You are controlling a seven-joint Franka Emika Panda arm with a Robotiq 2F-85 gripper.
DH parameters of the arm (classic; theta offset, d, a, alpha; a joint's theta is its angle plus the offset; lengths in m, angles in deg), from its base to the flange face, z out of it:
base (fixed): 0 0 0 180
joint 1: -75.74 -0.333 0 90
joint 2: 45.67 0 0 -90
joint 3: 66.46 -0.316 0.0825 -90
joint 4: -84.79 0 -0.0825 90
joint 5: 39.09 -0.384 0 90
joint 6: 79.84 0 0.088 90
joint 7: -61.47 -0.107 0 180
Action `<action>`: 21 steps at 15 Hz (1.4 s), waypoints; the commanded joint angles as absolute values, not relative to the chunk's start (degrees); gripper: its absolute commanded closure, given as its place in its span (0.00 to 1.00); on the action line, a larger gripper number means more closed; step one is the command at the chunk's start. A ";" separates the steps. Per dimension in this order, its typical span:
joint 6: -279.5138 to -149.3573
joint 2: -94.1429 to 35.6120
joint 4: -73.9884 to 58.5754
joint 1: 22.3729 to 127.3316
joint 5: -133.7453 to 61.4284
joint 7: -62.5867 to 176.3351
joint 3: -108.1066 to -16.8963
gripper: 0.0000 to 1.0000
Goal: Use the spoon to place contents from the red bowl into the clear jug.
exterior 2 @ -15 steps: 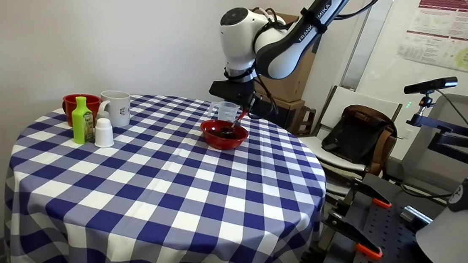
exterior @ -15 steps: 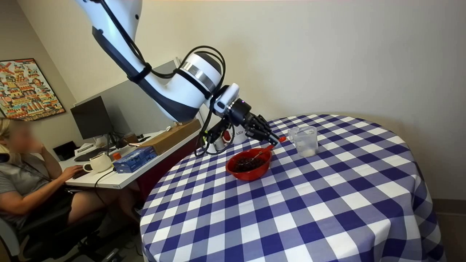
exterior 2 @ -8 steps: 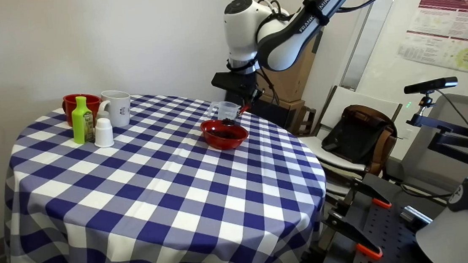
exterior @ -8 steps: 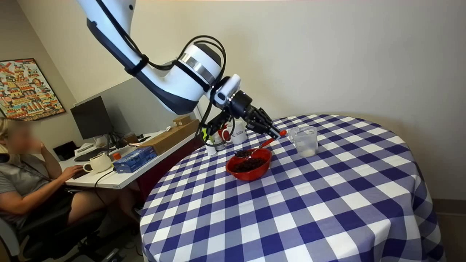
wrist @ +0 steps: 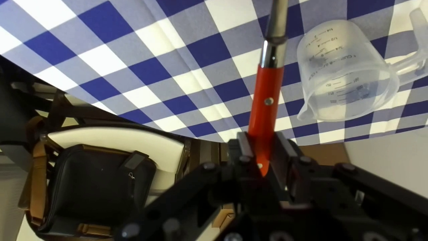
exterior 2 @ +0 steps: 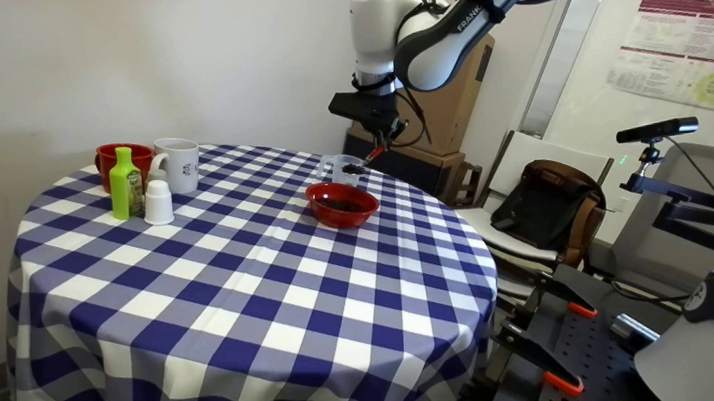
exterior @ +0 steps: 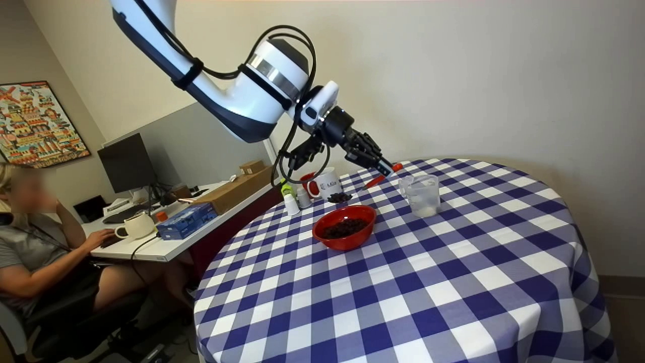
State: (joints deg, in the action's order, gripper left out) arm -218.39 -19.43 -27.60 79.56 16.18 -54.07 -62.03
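The gripper (wrist: 262,144) pinches the spoon (wrist: 269,85) by its red handle between 2 fingers (wrist: 245,144). The clear jug (wrist: 344,70), printed with measuring marks, sits on the checked tablecloth (wrist: 143,68); a dark bag (wrist: 100,187) lies on a pale chair (wrist: 160,144).

High gloss gleaming on the red bowl (exterior 2: 342,218)! Now the spoon (wrist: 269,83): smooth, plastic-looking handle (wrist: 264,115), bright polished metal at the collar (wrist: 273,55). Smooth, translucent plastic for the clear jug (wrist: 341,50), and the tablecloth (exterior: 403,297), that's matt fabric, lightly creased.

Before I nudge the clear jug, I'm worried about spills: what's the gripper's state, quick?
Gripper: closed, holding the red-handled spoon.
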 commanded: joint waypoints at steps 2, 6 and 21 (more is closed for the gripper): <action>-218.73 -20.38 -25.71 79.54 12.60 -48.47 -60.27 0.95; -218.71 -19.73 -23.12 79.91 10.10 -44.50 -59.07 0.95; -215.52 -12.89 -8.97 80.07 -2.26 -33.95 -55.86 0.95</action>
